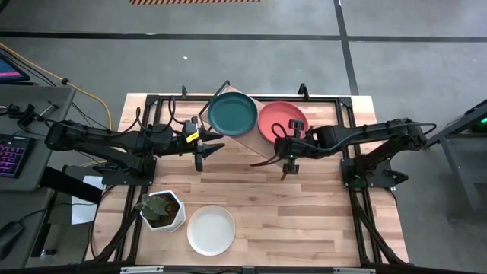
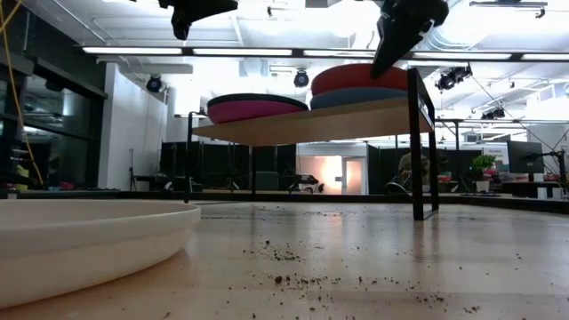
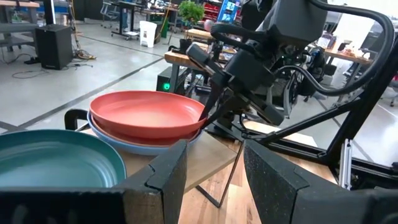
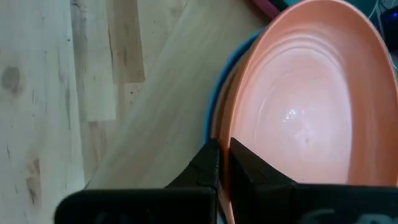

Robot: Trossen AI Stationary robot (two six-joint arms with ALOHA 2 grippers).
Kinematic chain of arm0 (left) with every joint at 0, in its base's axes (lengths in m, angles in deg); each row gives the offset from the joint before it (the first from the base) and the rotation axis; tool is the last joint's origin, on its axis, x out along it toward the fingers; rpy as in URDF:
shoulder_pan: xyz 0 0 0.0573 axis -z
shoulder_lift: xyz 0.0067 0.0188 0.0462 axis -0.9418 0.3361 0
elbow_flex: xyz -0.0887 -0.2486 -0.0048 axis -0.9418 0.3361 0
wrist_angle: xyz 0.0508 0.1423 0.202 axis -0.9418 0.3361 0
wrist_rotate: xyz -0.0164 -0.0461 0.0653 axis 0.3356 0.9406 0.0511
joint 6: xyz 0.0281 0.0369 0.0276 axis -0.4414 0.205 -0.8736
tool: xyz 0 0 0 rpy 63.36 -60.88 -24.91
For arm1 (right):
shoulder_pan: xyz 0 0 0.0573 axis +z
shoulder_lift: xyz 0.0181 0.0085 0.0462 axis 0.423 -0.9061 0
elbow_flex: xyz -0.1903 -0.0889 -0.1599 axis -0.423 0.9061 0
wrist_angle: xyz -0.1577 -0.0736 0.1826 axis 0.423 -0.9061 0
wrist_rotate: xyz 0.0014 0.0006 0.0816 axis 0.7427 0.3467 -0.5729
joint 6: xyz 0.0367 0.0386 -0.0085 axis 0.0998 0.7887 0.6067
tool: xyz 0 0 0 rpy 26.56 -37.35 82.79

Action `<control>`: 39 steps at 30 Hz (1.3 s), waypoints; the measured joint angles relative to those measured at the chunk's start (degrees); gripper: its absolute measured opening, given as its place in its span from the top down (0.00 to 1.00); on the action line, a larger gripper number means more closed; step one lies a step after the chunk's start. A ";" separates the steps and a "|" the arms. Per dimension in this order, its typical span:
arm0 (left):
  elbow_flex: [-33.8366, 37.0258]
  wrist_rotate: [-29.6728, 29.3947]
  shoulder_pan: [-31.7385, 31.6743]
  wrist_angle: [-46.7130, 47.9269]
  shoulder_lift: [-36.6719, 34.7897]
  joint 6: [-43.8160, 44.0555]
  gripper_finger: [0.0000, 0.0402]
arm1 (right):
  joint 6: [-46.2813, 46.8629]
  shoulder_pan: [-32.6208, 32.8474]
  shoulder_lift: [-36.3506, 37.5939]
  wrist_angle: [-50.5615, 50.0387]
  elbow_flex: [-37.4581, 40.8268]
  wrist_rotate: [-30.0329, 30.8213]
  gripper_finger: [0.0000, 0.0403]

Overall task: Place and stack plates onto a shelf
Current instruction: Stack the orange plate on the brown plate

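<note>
Coral red plate [image 1: 280, 120] sits atop the blue plate [image 3: 134, 142] on the shelf [image 2: 311, 122]; my right gripper [image 1: 288, 154] pinches its near rim, fingers nearly closed. Rigid, smooth, probably slippery: the rim gives the best hold. My left gripper [image 1: 204, 149] hovers open beside the shelf.

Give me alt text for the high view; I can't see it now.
Seen from above, the shelf holds a dark green plate beside a coral red plate. The right hand hangs at the coral plate's edge, the left hand beside the green one. A white plate and plant pot sit nearer.
</note>
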 joint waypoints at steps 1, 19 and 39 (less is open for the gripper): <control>0.00 0.00 0.00 0.00 0.00 0.00 0.63 | 0.08 0.00 0.00 0.00 0.00 -0.06 1.00; 0.00 0.04 0.04 0.00 0.00 0.06 0.63 | 1.62 0.04 0.00 4.14 -0.19 -1.45 0.69; 0.00 0.04 0.04 0.22 -0.02 0.08 0.63 | -2.38 -27.61 10.75 3.13 -0.79 -1.40 0.97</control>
